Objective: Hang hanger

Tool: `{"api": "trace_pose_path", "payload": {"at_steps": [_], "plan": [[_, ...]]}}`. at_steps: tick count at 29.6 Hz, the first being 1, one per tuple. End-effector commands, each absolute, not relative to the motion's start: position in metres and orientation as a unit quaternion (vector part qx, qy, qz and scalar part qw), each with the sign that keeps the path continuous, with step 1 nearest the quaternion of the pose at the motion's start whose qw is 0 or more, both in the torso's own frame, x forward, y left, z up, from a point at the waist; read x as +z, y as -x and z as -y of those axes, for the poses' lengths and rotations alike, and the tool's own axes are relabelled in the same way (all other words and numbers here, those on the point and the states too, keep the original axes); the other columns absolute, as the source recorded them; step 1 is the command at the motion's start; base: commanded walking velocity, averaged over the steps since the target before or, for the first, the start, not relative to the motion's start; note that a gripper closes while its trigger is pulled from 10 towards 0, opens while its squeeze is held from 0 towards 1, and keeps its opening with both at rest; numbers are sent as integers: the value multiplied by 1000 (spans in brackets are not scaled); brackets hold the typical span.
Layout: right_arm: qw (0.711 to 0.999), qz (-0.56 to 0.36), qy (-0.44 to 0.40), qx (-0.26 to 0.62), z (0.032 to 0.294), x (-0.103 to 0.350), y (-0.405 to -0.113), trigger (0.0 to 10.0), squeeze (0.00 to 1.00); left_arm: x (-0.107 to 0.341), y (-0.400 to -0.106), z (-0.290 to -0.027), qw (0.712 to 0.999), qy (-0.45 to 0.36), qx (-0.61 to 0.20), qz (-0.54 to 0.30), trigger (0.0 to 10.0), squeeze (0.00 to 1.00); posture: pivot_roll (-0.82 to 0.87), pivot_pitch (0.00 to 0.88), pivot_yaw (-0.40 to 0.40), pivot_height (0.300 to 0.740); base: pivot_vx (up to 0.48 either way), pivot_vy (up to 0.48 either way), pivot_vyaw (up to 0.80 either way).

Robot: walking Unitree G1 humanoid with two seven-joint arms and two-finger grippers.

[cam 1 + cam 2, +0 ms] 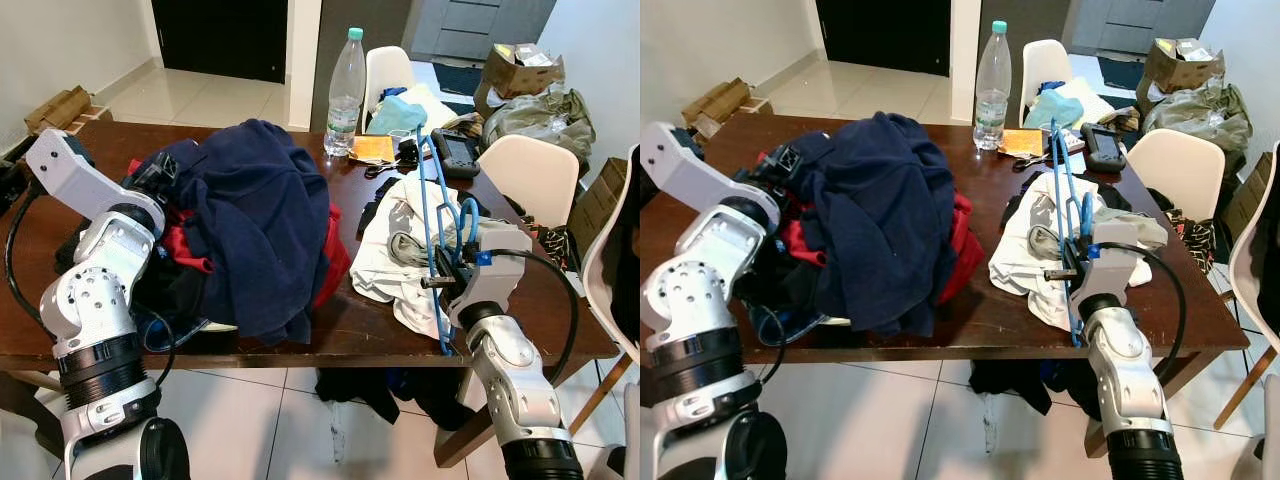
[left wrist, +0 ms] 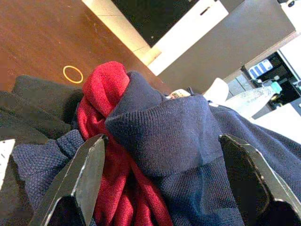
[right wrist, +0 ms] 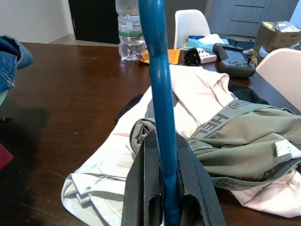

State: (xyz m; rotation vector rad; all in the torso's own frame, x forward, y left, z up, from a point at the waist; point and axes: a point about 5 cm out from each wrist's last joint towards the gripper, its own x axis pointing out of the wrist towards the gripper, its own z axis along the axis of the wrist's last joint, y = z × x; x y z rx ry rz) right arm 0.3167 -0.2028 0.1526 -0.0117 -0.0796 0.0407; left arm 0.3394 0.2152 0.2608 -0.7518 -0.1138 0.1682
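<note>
Blue hanger (image 1: 432, 230) sits pinched between the right gripper (image 3: 163, 188) fingers, long axis running away from the robot, above the white garment (image 1: 395, 250) on the table (image 1: 250, 120). Grey waistband (image 3: 221, 122) reads "HE…", rest hidden. Left gripper (image 2: 160, 183) fingers spread over the navy sweater (image 1: 260, 220), gripping nothing.

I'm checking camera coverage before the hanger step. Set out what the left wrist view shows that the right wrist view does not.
Left wrist view alone: the open left gripper over a navy sweater and red garment, plus a yellow rubber band.

Right wrist view alone: the right gripper shut on the blue hanger, white shirt, olive garment, and a black handheld device.

Both: the brown table and water bottle.
</note>
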Motion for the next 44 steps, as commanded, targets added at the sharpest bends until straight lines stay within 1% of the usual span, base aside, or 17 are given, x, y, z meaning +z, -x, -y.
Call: {"api": "trace_pose_path", "payload": {"at_steps": [1, 13, 14, 15, 16, 17, 29, 36, 37, 39, 42, 44], "plan": [[1000, 26, 0, 12, 208, 147, -314, 10000, 0, 259, -338, -218, 930, 352, 94, 53, 10000, 0, 94, 68, -70, 740, 0, 0, 0], [1000, 26, 1, 13, 208, 147, -313, 10000, 0, 256, -345, -217, 923, 371, 85, 57, 10000, 0, 84, 66, -71, 740, 0, 0, 0], [1000, 26, 2, 12, 209, 147, -313, 10000, 0, 258, -346, -218, 922, 372, 84, 62, 8902, 0, 81, 66, -72, 740, 0, 0, 0], [1000, 26, 2, 11, 210, 147, -312, 10000, 0, 259, -346, -219, 922, 373, 85, 65, 1255, 0, 80, 67, -71, 740, 0, 0, 0], [1000, 26, 2, 11, 210, 147, -312, 10000, 0, 259, -346, -219, 922, 373, 85, 65, 1255, 0, 80, 67, -71, 740, 0, 0, 0], [1000, 26, 3, 10, 210, 147, -312, 10000, 0, 259, -346, -221, 920, 376, 87, 67, 0, 0, 79, 67, -71, 740, 0, 0, 0], [1000, 25, 4, 11, 210, 147, -312, 10000, 0, 265, -345, -231, 917, 379, 96, 85, 0, 0, 80, 68, -73, 740, 0, 0, 0], [1000, 25, 2, 12, 208, 147, -312, 10000, 0, 281, -343, -238, 924, 351, 94, 116, 0, 0, 85, 63, -72, 740, 0, 0, 0], [1000, 25, 2, 12, 208, 147, -313, 10000, 0, 296, -340, -236, 933, 320, 75, 145, 0, 0, 87, 62, -72, 740, 0, 0, 0], [1000, 25, 1, 12, 208, 147, -313, 10000, 0, 313, -336, -232, 941, 285, 52, 176, 0, 0, 88, 61, -72, 740, 0, 0, 0], [1000, 24, 1, 12, 208, 147, -313, 10000, 0, 319, -335, -230, 943, 272, 43, 186, 0, 0, 90, 60, -72, 740, 0, 0, 0], [1000, 25, -1, 12, 207, 146, -314, 10000, 0, 349, -326, -208, 947, 214, -44, 234, 0, 0, 94, 55, -68, 740, 0, 0, 0]]}}
